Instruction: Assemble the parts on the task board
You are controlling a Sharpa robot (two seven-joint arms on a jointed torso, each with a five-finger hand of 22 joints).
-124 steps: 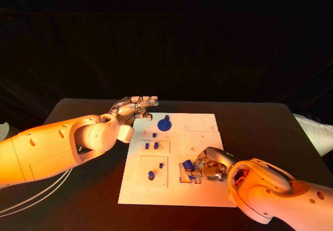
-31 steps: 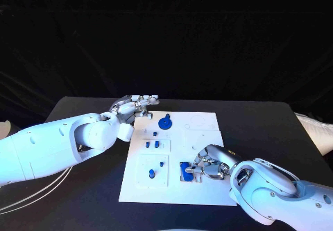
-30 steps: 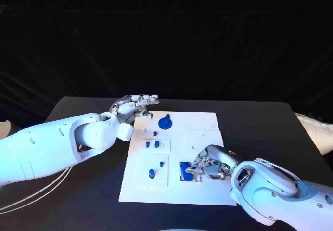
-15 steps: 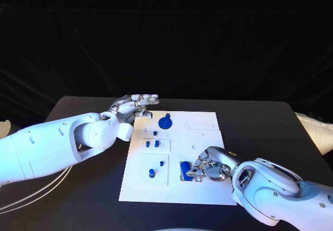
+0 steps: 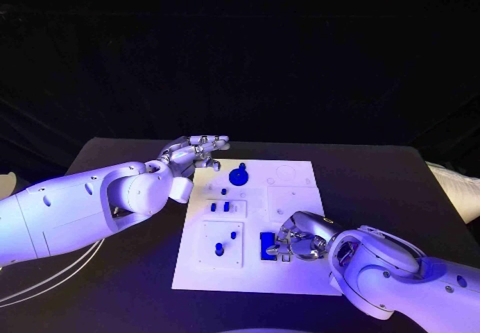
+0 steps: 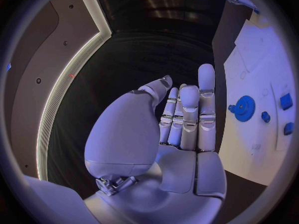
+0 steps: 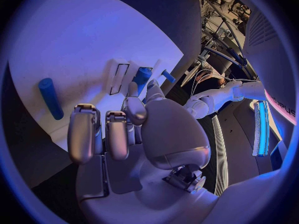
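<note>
The white task board [image 5: 290, 274] lies mid-table. My right hand [image 5: 303, 241] sits low over its near right part, fingers curled, thumb and a fingertip pinching a blue block [image 5: 267, 246] [image 7: 142, 77] that stands at a rectangular slot. A blue cylinder [image 7: 50, 98] lies on the board beside that hand [image 7: 134, 134]. My left hand [image 5: 196, 152] [image 6: 181, 119] hovers off the board's far left corner, fingers straight and together, holding nothing. Near it a blue gear [image 5: 237, 178] [image 6: 244, 107] sits on the board. Two blue pegs [image 5: 218, 207] stand mid-board, and two small blue pieces [image 5: 225, 243] lie on the near left plate.
The black table [image 5: 120, 277] runs wide on both sides of the board. White cables [image 5: 40, 284] curl at the near left edge. Empty outlined slots [image 7: 118, 77] lie beside the held block.
The blue block, tilted and raised in my right hand four seconds ago, now stands lower at the slot. The right hand shifted slightly nearer. The left hand has stayed put.
</note>
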